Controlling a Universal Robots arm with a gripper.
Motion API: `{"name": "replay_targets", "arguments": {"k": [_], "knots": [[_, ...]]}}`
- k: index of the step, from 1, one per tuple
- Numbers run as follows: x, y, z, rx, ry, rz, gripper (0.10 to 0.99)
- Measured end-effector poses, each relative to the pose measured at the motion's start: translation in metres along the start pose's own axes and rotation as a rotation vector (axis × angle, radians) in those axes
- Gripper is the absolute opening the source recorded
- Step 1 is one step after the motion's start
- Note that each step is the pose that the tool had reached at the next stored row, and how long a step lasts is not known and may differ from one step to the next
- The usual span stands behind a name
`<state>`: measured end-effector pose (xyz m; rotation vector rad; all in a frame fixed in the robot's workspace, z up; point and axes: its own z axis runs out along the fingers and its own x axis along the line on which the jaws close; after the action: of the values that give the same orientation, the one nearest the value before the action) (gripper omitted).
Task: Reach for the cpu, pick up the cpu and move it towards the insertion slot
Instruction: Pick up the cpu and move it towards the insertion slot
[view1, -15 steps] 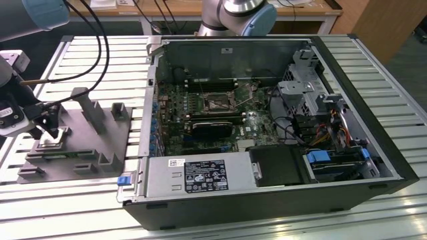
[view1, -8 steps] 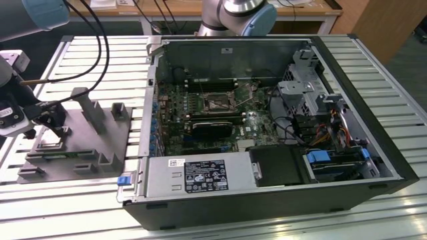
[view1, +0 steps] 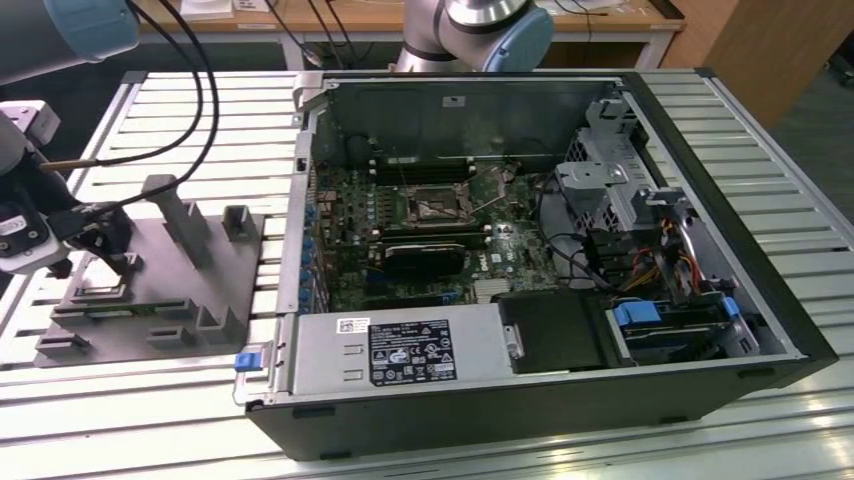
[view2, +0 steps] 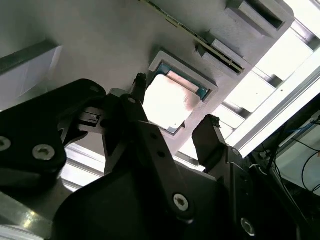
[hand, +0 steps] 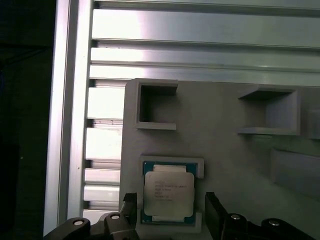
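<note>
Gripper: my black two-fingered gripper hangs low over the fixture plate, at the exterior view's left.
Jaws: spread apart and holding nothing. In both wrist views one black finger stands on either side of the chip, with a gap showing between finger and chip.
Cpu: small flat square chip with a shiny silver metal top and a thin green rim. It lies flat in a shallow square pocket of the fixture plate, right between my jaws, not lifted.
Fixture plate: flat grey plastic plate with raised blocks and open pockets. It rests on the surface just beside the computer case.
Surface: slatted aluminium surface that carries both the plate and the case.
Insertion slot: square socket with a dark centre and a silvery metal frame. It sits on the motherboard, well apart from the cpu, toward the exterior view's right.
Computer case: black tower case lying on its side, interior open to view.
Motherboard: green circuit board on the case floor.
Power supply box: silver metal box with a label, at the case's near edge.
</note>
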<state>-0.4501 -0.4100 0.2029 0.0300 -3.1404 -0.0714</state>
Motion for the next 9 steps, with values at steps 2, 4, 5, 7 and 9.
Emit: {"name": "replay_targets", "arguments": {"k": [2, 4, 5, 7, 9], "knots": [[0.0000, -0.0001, 0.0025, 0.000, 0.0003, 0.000, 0.647], [0.0000, -0.0003, 0.0058, -0.001, 0.0003, 0.000, 0.647], [0.0000, -0.0003, 0.0073, -0.001, 0.0003, 0.000, 0.647], [0.0000, -0.0004, 0.0096, -0.001, 0.0002, 0.000, 0.647], [0.0000, -0.0005, 0.0120, -0.001, 0.0003, 0.000, 0.647]]}}
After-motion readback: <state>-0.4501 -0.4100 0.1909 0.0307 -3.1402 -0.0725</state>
